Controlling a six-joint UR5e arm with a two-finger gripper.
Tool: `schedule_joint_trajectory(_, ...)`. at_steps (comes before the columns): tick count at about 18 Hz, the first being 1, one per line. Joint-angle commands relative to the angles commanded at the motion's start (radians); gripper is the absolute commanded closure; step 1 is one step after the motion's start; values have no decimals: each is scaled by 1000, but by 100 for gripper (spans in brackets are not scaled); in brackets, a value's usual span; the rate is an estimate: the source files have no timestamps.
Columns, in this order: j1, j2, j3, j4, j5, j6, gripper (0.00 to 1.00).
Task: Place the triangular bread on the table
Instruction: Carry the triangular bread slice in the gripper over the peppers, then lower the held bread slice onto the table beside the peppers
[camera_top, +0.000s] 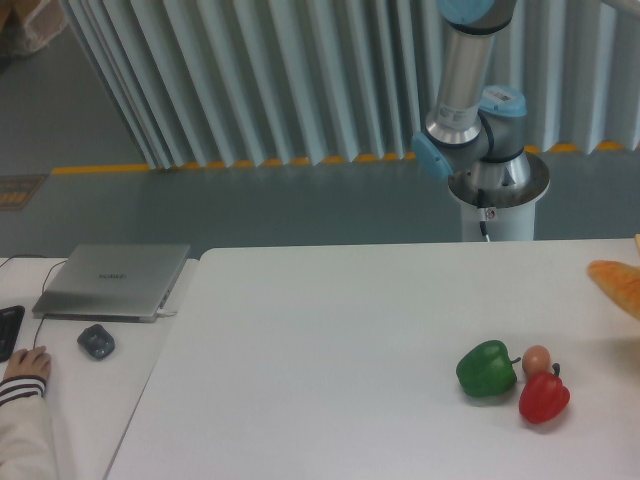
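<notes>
The triangular bread (616, 285), golden-orange and blurred, pokes into view at the right edge. It is cut off by the frame, above the right side of the white table (330, 350). Whether it touches the tabletop I cannot tell. My gripper is out of view beyond the right edge. Only the arm's base and lower links (470, 120) show behind the table, so what holds the bread is hidden.
A green pepper (487, 369), a small orange-tan ball (536, 358) and a red pepper (543, 397) sit together at the table's front right. On the lower desk to the left lie a laptop (113, 280), a mouse (96, 341) and a person's hand (24, 366).
</notes>
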Motion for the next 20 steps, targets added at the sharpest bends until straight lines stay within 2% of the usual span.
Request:
schedule_joint_trajectory(2, -26, 0, 0, 35, -18, -52, 91)
schedule_joint_trajectory(5, -101, -2, 0, 106, -25, -242, 91)
schedule_joint_trajectory(9, -192, -8, -3, 178, -25, -417, 91)
schedule_joint_trajectory(13, -255, -23, -32, 331, -75, -606, 91)
schedule_joint_trajectory(18, -364, -54, -38, 457, -78, -825, 91)
schedule_joint_trajectory(20, -388, -55, -43, 468, -78, -865, 90)
